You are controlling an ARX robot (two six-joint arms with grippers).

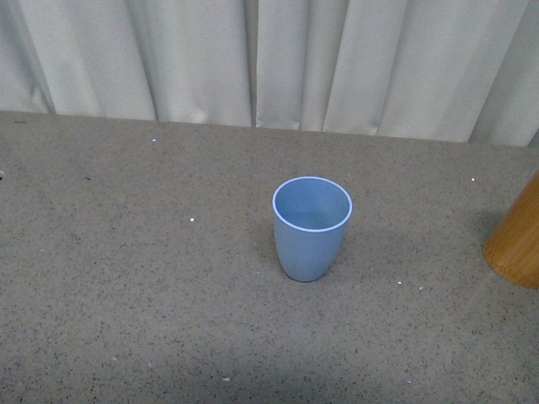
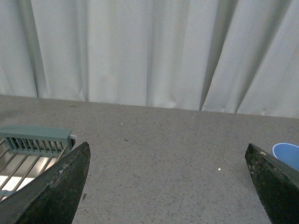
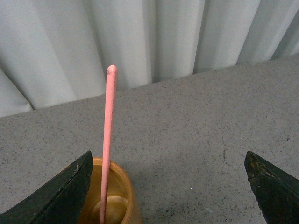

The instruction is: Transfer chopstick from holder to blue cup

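The light blue cup (image 1: 312, 227) stands upright and empty near the middle of the grey speckled table. At the right edge of the front view a slice of the tan wooden holder (image 1: 515, 244) shows. In the right wrist view the holder (image 3: 119, 196) is seen from above with one salmon-pink chopstick (image 3: 108, 140) standing in it. My right gripper (image 3: 168, 186) is open above the table, the holder and its chopstick showing between the fingers. My left gripper (image 2: 168, 186) is open over bare table; the blue cup's rim (image 2: 287, 154) peeks beside one finger. Neither arm shows in the front view.
White curtains (image 1: 269, 59) close off the far edge of the table. A pale green slatted rack (image 2: 32, 144) lies by one finger of the left gripper.
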